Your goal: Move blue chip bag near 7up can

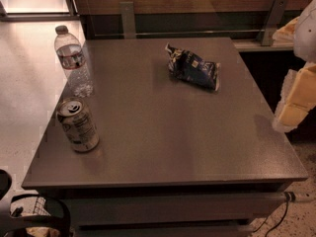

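Observation:
The blue chip bag (193, 67) lies crinkled on the far middle of the grey table (168, 132), dark blue with white print. The 7up can (78, 124) stands upright near the table's front left edge, its pull-tab top showing. My gripper (296, 100), white and yellowish, hangs at the right edge of the view, beyond the table's right side. It is well to the right of the bag and touches nothing.
A clear plastic water bottle (72, 60) stands at the table's left edge, just behind the can. A wall with metal brackets (127, 18) runs behind the table. A cable (276, 221) hangs at the front right. Dark robot parts (29, 214) sit at the bottom left.

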You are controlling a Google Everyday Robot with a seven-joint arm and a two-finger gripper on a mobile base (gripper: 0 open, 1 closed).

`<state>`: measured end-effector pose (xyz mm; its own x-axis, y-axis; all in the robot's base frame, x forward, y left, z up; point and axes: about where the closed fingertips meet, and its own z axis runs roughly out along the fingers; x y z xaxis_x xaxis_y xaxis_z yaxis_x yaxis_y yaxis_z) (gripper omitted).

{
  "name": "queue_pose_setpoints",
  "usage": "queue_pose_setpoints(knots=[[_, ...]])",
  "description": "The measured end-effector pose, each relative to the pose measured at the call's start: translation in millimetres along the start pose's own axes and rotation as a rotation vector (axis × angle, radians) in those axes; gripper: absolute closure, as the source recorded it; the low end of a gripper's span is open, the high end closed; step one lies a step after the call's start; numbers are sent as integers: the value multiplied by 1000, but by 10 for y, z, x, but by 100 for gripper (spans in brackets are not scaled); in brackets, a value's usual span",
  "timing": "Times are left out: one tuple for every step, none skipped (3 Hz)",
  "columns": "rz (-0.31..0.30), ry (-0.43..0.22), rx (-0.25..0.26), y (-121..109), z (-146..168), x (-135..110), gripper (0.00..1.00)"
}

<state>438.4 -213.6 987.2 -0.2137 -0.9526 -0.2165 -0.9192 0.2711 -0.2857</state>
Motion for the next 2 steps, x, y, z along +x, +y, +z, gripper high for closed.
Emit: queue_pose_setpoints(knots=[[0,0,0,0,-1,0,0],[15,-36,32,-247,23,-41,0]])
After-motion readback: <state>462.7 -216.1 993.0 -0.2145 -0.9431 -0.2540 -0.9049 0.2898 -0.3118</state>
